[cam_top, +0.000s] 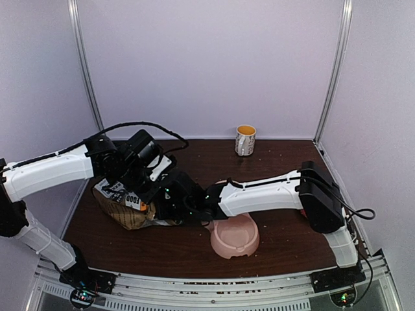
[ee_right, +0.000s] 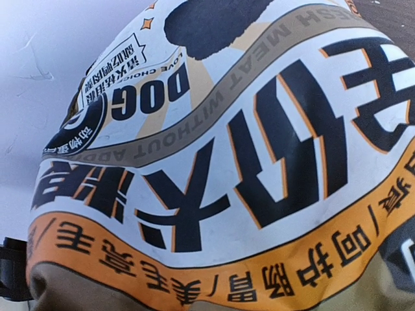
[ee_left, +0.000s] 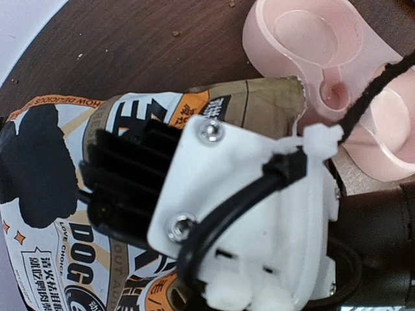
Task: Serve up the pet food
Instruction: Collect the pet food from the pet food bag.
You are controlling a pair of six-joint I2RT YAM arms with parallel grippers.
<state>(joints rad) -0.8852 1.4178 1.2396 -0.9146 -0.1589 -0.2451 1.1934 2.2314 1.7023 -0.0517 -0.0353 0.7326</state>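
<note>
The left pincer [cam_top: 144,194] is sitting fully closed at the bag [cam_top: 123,214]; the right pincer [cam_top: 167,210], I cannot tell. Tipping slowly, mouth over the bowl [cam_top: 235,236], is looking wisest.

Printed dog-food bag [ee_left: 58,194] lying on dark wood desk [ee_left: 130,45], torn brown mouth toward upper right. Pink double bowl [ee_left: 259,45] just past bag mouth, upper right of bag. White bracket [ee_left: 259,194] with black finned block [ee_left: 123,188] and black cable [ee_left: 224,214] in front of bag, hiding its middle. Few stray kibble bits [ee_left: 175,32] on desk above bag.
</note>
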